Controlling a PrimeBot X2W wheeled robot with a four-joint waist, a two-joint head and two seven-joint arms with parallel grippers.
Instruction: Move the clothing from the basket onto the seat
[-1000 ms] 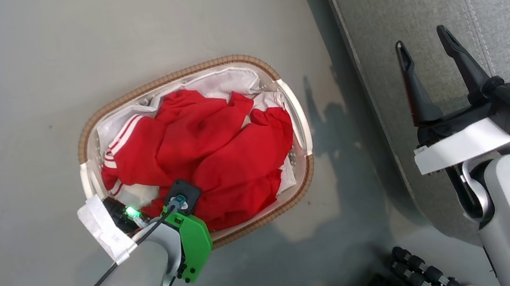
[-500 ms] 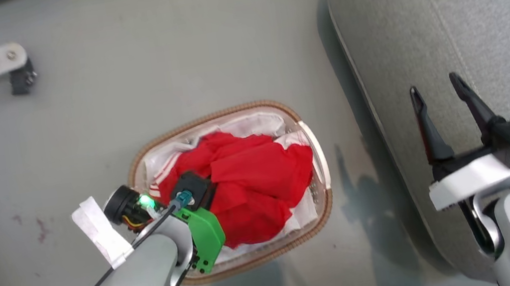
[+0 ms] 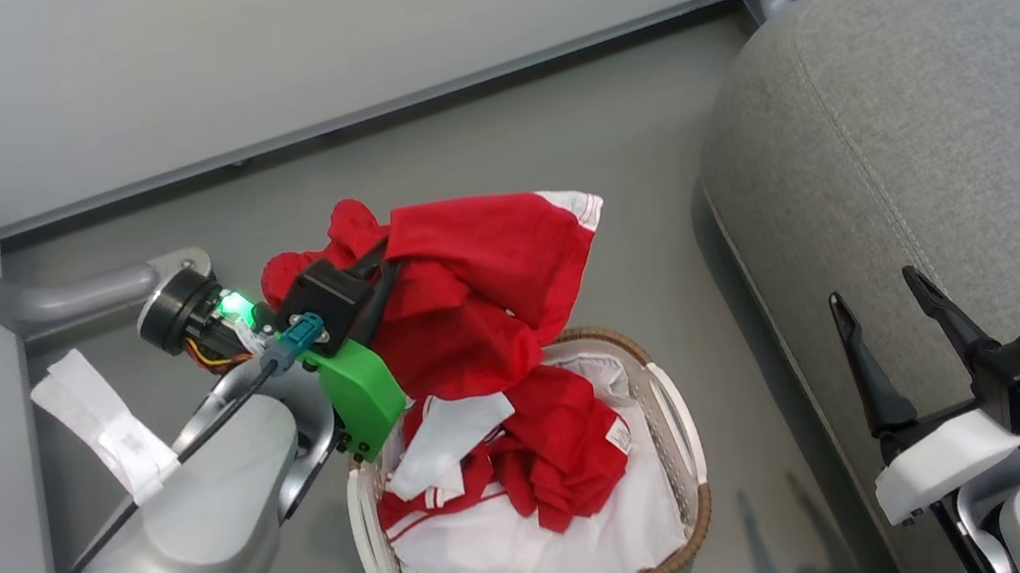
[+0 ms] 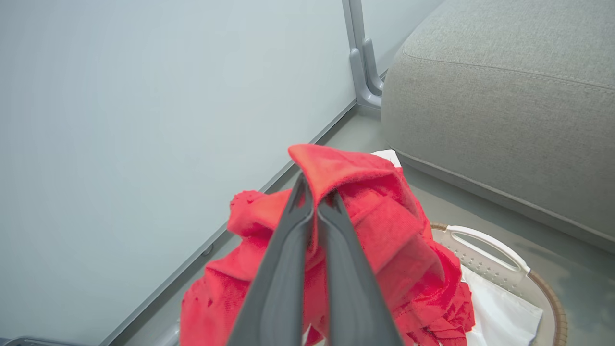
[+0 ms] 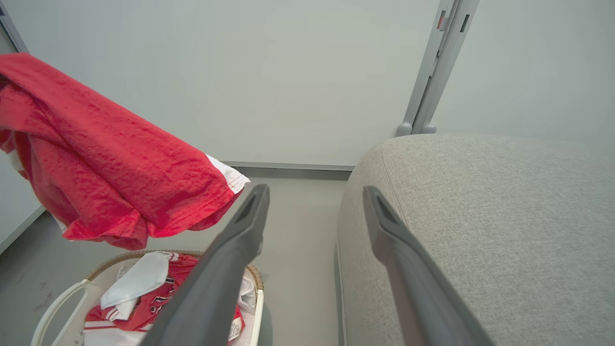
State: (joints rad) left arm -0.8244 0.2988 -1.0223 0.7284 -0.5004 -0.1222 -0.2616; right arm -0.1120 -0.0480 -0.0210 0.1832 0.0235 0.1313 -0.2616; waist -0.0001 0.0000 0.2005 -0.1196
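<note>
Left gripper [image 4: 316,194] is pinched tight on a fold of the bright red soft-fabric garment with white trim [image 3: 477,271], holding it up above the small oval cream plastic basket with a brown woven-look rim [image 3: 695,512]. The basket sits on the floor just beside the big grey woven-fabric sofa cushion [image 3: 956,159]. There's more crumpled red-and-white clothing [image 3: 565,450] down in the basket on the white fabric liner [image 3: 530,556]. Right gripper [image 3: 873,286] hangs by the cushion's edge, fingers spread, nothing in it. My take: lift high enough that the dangling hem clears the cushion's rounded edge, swing across smoothly so the pinch doesn't slip, and let go only once most of the fabric is well in over the seat.
</note>
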